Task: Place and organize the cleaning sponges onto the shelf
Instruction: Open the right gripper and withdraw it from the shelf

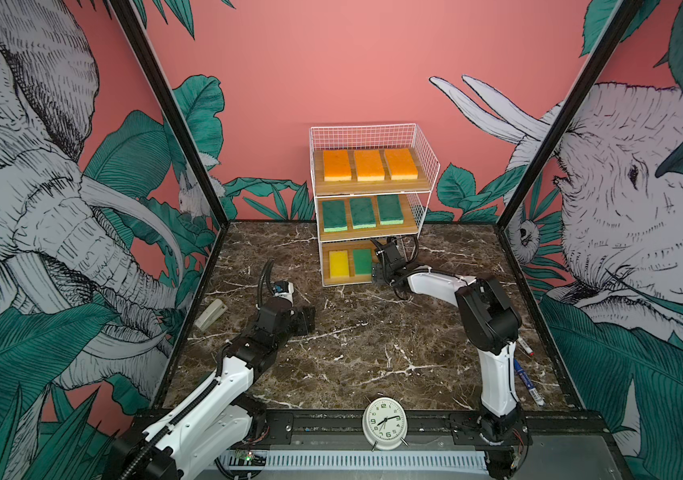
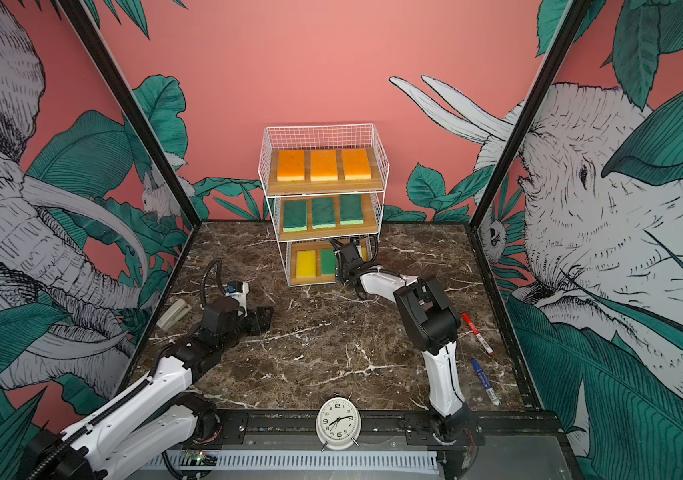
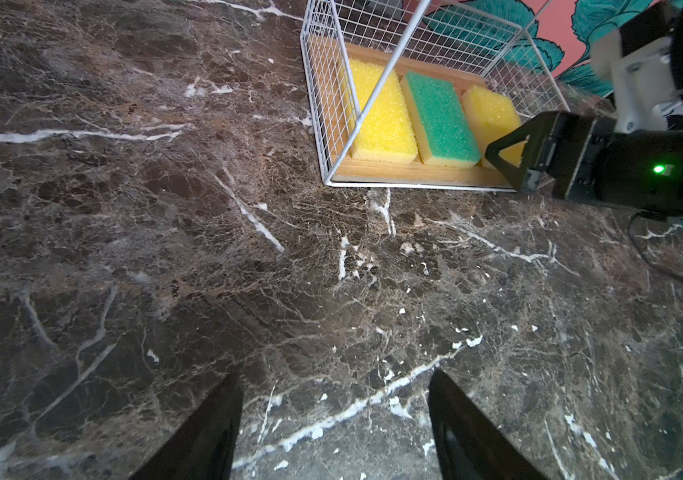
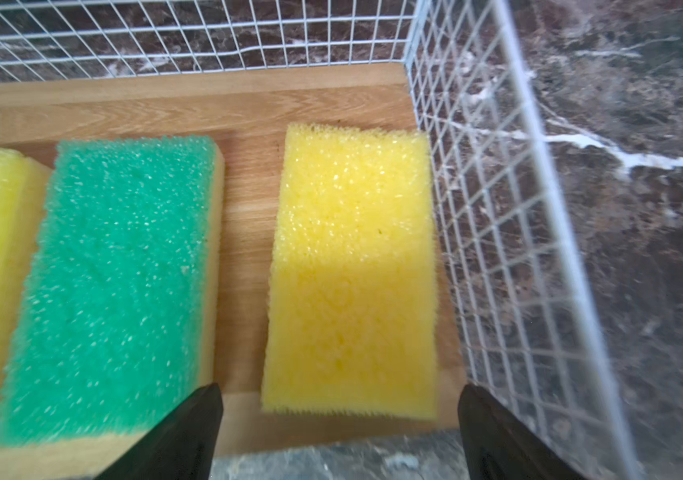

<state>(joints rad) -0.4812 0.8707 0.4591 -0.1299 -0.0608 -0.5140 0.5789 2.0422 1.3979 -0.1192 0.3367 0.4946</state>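
The shelf (image 1: 427, 166) stands at the back of the marble table. Three orange sponges (image 1: 368, 165) lie on its top board and three dark green ones (image 1: 363, 212) on the middle board. The bottom board holds a yellow sponge (image 1: 338, 264), a green one (image 1: 362, 261) and a second yellow sponge (image 4: 352, 270) against the wire side wall. My right gripper (image 4: 339, 388) is open at the bottom tier's front edge, its fingers either side of that yellow sponge's near end without touching it. My left gripper (image 3: 335, 374) hovers open and empty over bare marble left of the shelf.
A white alarm clock (image 1: 384, 422) stands at the table's front edge. A red marker (image 2: 477, 334) and a blue pen (image 2: 484, 380) lie at the right side, behind my right arm. A beige block (image 1: 211, 313) lies by the left wall.
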